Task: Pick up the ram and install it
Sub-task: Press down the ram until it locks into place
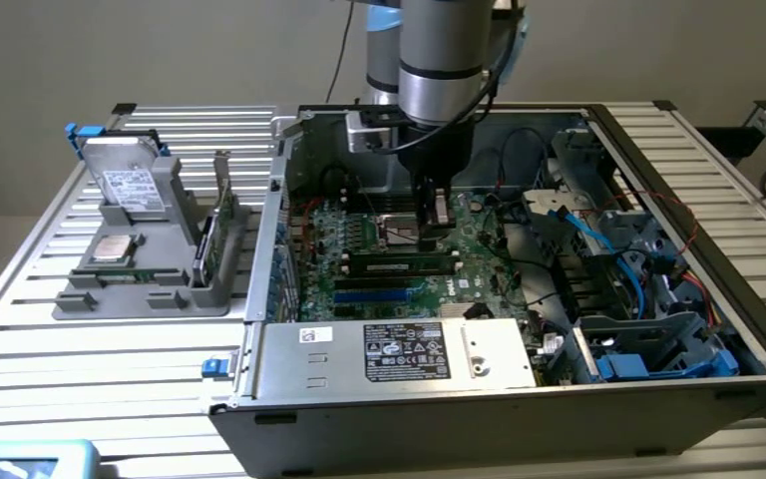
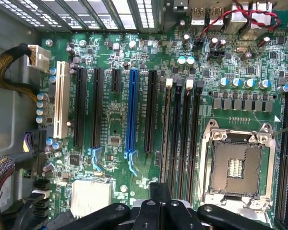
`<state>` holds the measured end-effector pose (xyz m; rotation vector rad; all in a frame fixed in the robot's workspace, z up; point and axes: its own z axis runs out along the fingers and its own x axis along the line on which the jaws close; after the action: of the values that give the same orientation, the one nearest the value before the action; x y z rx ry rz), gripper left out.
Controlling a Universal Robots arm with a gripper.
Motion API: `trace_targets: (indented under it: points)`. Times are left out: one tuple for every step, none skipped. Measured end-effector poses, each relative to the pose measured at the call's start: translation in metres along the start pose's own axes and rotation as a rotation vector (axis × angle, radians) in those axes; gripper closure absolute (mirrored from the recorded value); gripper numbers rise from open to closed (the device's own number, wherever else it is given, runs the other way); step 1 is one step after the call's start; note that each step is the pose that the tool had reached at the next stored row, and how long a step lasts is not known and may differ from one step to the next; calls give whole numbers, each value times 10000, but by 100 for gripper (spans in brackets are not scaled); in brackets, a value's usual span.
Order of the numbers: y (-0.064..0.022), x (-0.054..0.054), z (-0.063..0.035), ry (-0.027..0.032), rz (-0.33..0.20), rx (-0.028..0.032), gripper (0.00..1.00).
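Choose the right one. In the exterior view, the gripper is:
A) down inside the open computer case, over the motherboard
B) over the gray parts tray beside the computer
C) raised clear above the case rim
A: the gripper hangs inside the open case over the green motherboard, away from the gray tray on the exterior view's left.

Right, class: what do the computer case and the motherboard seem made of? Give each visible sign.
Computer case: likely sheet metal, dull grey, with thin folded edges. Motherboard: glossy green circuit board, probably fibreglass laminate, showing fine traces and soldered parts.
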<state>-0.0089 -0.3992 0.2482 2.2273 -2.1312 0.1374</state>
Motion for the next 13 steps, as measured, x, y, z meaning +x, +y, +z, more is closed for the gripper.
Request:
trace_targets:
  points:
    - [-12, 1, 1, -3, 3, 0, 89]
    - [-27, 1, 2, -6, 5, 0, 89]
    - [-43, 2, 3, -10, 7, 0, 89]
    - [-59, 2, 5, -13, 8, 0, 89]
    - [-76, 3, 9, -18, 12, 1, 89]
    - [-91, 3, 15, -22, 17, 1, 89]
    - [-104, 3, 21, -23, 24, -1, 89]
    - [-116, 4, 31, -25, 32, -1, 89]
    - [-121, 4, 42, -31, 41, -2, 89]
    - [-122, 4, 50, -33, 51, -3, 89]
    - [-122, 3, 58, -34, 61, -4, 89]
    - [-121, 3, 65, -34, 73, -5, 89]
    - [-121, 2, 74, -34, 85, -7, 89]
